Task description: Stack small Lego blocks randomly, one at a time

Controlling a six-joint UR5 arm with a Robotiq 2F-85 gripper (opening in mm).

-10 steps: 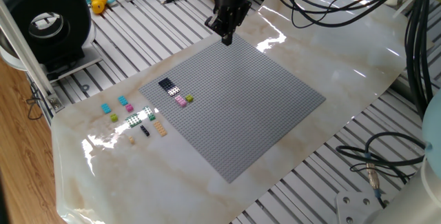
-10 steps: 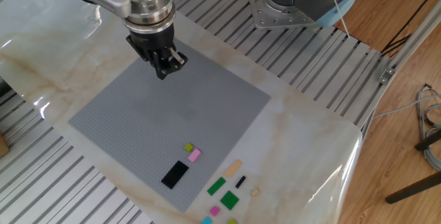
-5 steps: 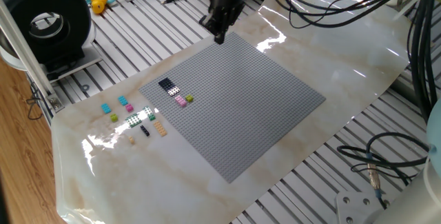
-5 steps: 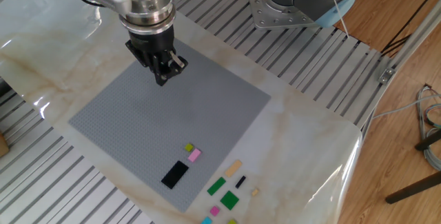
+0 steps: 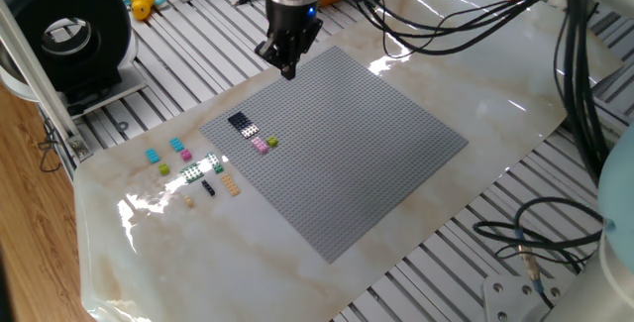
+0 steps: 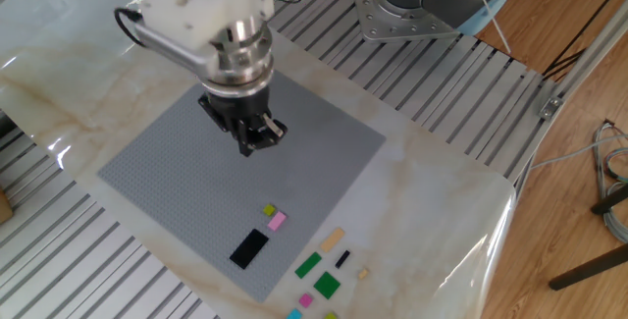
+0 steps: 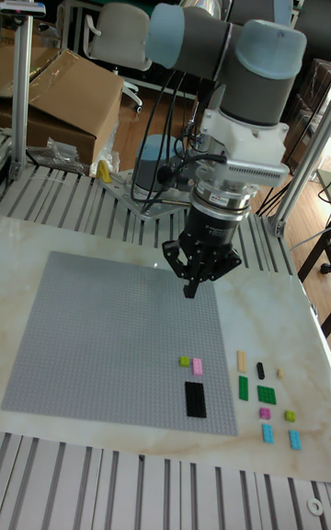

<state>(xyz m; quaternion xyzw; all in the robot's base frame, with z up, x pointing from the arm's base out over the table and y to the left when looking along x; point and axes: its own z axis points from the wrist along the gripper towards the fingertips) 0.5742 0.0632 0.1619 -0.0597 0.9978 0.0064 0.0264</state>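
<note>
The fingers (image 6: 254, 142) hang over the grey baseplate (image 5: 376, 154), pointing straight down and carrying nothing that can be seen; they look drawn close together, but whether they are fully clenched I cannot tell from any view; the vertical pose suits a top-down pinch on something tiny, which is probably why the wrist is held that way. The small Lego blocks sit well apart from the fingers, all gathered at one corner of the baseplate; a black plate (image 6: 248, 247), a pink brick (image 6: 277, 221) and a lime brick (image 6: 269, 209) rest on the baseplate itself, just inside its edge; the others, among them a green piece (image 6: 326, 284), a tan piece (image 6: 334, 238) and cyan ones (image 5: 153, 155), lie loose on the marbled surface (image 5: 495, 74) just beside that corner. Spread singly like this, each can be picked alone; no stack has been begun, so I judge the task barely started.
</note>
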